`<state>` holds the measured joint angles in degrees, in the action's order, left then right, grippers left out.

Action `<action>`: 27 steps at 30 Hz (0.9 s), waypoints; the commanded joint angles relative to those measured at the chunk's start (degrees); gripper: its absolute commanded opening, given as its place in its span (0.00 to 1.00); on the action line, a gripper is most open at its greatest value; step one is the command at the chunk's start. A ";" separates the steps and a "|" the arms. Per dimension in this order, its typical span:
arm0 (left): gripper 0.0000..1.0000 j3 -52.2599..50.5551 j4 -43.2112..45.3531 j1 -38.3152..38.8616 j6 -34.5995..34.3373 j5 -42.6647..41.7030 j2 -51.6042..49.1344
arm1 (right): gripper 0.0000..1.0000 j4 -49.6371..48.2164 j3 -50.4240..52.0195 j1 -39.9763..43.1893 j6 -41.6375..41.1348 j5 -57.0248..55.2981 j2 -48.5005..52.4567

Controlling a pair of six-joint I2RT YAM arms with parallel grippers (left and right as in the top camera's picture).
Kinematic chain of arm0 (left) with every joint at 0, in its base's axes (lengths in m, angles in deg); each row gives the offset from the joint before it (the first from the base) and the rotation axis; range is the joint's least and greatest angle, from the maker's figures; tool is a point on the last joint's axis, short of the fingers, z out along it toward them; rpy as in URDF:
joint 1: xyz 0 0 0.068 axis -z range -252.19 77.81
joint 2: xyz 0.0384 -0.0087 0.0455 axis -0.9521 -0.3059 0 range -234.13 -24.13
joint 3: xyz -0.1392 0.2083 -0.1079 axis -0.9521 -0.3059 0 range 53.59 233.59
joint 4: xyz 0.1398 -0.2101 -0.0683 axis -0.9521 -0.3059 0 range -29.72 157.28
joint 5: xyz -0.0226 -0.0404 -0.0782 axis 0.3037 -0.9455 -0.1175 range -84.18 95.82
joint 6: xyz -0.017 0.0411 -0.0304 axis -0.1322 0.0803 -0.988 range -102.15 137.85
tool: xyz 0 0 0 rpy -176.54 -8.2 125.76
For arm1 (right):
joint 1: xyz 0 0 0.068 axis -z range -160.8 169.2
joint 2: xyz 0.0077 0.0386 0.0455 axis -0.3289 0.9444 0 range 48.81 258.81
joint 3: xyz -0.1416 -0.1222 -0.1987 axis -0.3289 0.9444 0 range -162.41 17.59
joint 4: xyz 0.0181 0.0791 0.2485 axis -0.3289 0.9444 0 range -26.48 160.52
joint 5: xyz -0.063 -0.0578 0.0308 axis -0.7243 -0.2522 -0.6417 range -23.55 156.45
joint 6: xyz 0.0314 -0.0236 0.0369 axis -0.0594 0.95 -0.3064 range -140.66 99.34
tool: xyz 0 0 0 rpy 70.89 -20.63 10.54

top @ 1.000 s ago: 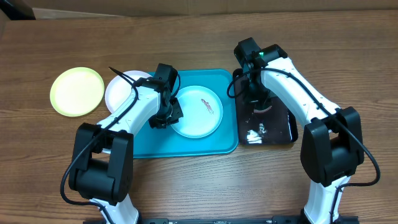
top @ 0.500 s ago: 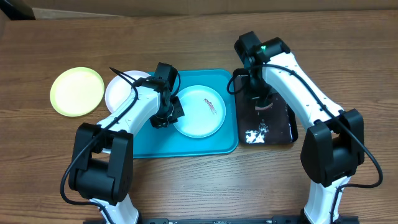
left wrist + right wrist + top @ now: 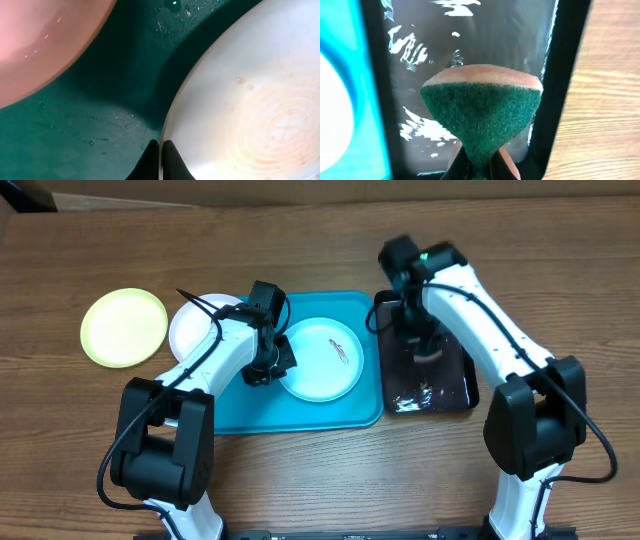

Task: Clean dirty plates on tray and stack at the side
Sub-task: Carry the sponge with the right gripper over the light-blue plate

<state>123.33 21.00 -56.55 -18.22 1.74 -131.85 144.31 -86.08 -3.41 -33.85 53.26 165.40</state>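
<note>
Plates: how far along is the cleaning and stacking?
Looks done: the yellow plate and the white plate sit to the left, side by side, not stacked, no smears visible. In hand: the left hand pinches the rim of the third plate on the tray; the right hand holds a sponge over the black tray. Left: wipe that plate's red smear, then stack all three.

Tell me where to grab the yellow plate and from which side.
Probably grip the yellow plate by its raised rim at the edge nearest the robot, coming down from above, one finger inside, one outside. It lies flat on the table, so only the rim offers a hold, and the white plate crowds its right edge.
</note>
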 commanded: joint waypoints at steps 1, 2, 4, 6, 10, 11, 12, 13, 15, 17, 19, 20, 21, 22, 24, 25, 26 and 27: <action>0.04 -0.24 0.00 -0.15 0.31 -0.02 -0.59 | 0.04 1.68 -8.22 -0.98 2.49 6.27 -2.82; 0.04 -0.24 0.02 -0.15 0.33 -0.02 -0.59 | 0.04 1.88 -9.55 -1.42 3.43 9.35 -2.82; 0.04 -0.24 0.04 -0.17 0.31 -0.02 -0.59 | 0.04 0.90 -10.40 -2.51 3.63 12.79 -2.82; 0.04 -0.24 0.02 -0.15 0.33 -0.02 -0.59 | 0.04 -0.66 -10.34 -3.98 3.58 13.57 -2.69; 0.04 -0.24 0.02 -0.15 0.33 -0.02 -0.59 | 0.04 -5.09 -8.63 -8.44 3.58 13.44 -2.36; 0.04 -0.24 0.00 -0.15 0.33 -0.02 -0.61 | 0.04 -6.75 -7.78 -9.86 3.58 13.09 -2.36; 0.04 -0.24 0.00 -0.15 0.33 -0.02 -0.59 | 0.04 -8.39 -6.91 -11.26 3.56 12.26 -2.34; 0.04 -0.24 0.00 -0.15 0.33 -0.02 -0.59 | 0.04 -9.49 -6.34 -12.13 3.56 11.21 -2.25; 0.04 -0.24 -0.02 -0.17 0.35 -0.02 -0.59 | 0.04 -12.59 -4.00 -15.30 1.53 2.75 -1.70; 0.04 -0.24 -0.17 -0.15 0.35 0.00 -0.59 | 0.04 -14.51 -2.03 -16.81 0.61 -1.77 -1.42; 0.04 -0.24 -0.22 -0.15 0.35 0.00 -0.59 | 0.04 -17.88 1.01 -17.92 0.44 -4.02 -1.38; 0.04 -0.24 -0.20 -0.17 0.33 0.00 -0.61 | 0.04 -19.63 2.51 -18.23 0.15 -4.87 -1.38; 0.04 -0.24 -0.17 -0.17 0.33 0.00 -0.59 | 0.04 -21.07 3.80 -18.34 -0.39 -5.88 -1.38; 0.04 -0.24 -0.15 -0.17 0.33 0.00 -0.59 | 0.04 -23.04 5.49 -18.51 -0.39 -7.19 -1.38; 0.04 -0.24 -0.15 -0.17 0.33 0.00 -0.59 | 0.04 -26.93 9.01 -18.64 -0.46 -10.27 -1.38; 0.04 -0.24 -0.17 -0.17 0.33 0.00 -0.59 | 0.04 -28.26 10.14 -18.64 -0.52 -10.88 -1.38; 0.04 -0.24 -0.17 -0.17 0.33 0.00 -0.59 | 0.04 -29.31 11.02 -18.62 -0.55 -11.28 -1.38; 0.04 -0.24 -0.17 -0.17 0.33 0.00 -0.59 | 0.04 -30.38 11.87 -18.62 -0.52 -11.47 -1.38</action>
<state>123.33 20.98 -56.53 -18.22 1.74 -131.85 116.55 -76.90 -22.08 -33.37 47.16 164.09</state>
